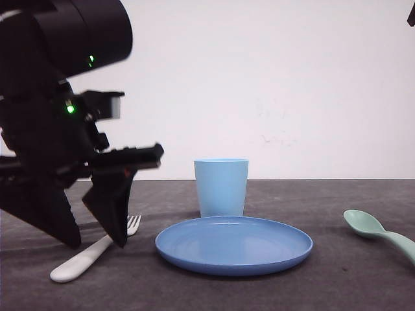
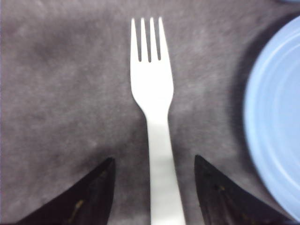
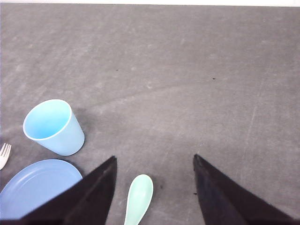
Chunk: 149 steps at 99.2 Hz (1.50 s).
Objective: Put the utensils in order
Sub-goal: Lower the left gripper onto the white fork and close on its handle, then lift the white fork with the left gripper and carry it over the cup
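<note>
A white four-tined fork (image 1: pixel 97 249) lies flat on the dark table, left of the plate, with its tines pointing away. My left gripper (image 1: pixel 97 245) stands open low over it, one finger on each side of the handle. In the left wrist view the fork (image 2: pixel 152 93) runs straight up between the fingertips of the left gripper (image 2: pixel 153 159), with a gap on both sides. The mint-green spoon (image 1: pixel 373 227) lies at the right, bowl facing up. My right gripper (image 3: pixel 154 159) hangs open high above the spoon (image 3: pixel 139 197), with nothing in it.
A round blue plate (image 1: pixel 233 245) sits in the middle of the table with a light blue cup (image 1: pixel 221 188) upright just behind it. The plate's rim (image 2: pixel 276 122) lies close beside the fork. Bare grey table stretches beyond the cup (image 3: pixel 54 126).
</note>
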Each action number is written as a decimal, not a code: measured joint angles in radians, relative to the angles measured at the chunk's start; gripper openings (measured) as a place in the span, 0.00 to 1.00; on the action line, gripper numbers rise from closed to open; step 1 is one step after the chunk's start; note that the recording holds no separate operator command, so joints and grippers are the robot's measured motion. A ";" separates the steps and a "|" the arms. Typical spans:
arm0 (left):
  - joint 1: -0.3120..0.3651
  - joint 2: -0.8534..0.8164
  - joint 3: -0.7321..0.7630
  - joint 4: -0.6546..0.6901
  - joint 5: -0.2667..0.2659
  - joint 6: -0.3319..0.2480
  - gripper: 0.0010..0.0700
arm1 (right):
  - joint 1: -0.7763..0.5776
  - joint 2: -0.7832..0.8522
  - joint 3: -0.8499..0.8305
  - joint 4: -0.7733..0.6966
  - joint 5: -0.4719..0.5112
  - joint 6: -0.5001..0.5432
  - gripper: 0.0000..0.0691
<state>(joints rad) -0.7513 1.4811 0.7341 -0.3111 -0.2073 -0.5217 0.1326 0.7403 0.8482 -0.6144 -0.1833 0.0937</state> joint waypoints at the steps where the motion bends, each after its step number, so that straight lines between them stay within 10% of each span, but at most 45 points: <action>1: 0.000 0.002 0.000 0.001 -0.001 0.000 0.45 | 0.000 0.000 0.000 0.000 0.000 0.000 0.46; 24: -0.003 0.038 0.017 0.030 -0.021 -0.007 0.42 | 0.000 0.000 0.000 -0.001 0.000 0.000 0.46; 48: -0.006 0.046 0.019 0.045 -0.034 -0.025 0.07 | 0.000 0.000 0.000 -0.004 0.000 0.000 0.46; 83: -0.042 0.049 0.062 -0.023 -0.032 -0.025 0.05 | 0.000 0.005 0.000 -0.014 0.000 0.000 0.46; 98: -0.060 -0.043 0.089 -0.016 -0.123 -0.017 0.05 | 0.000 0.005 0.000 -0.014 0.000 0.000 0.46; 114: -0.078 -0.174 0.112 0.141 -0.224 0.034 0.05 | 0.000 0.005 0.000 -0.014 0.000 0.000 0.46; 149: -0.078 -0.106 0.112 0.700 -0.236 0.253 0.05 | 0.000 0.006 0.000 0.009 0.000 0.000 0.46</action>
<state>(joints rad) -0.8291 1.3746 0.8459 0.3885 -0.4435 -0.2684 0.1326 0.7460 0.8482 -0.6052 -0.1833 0.0937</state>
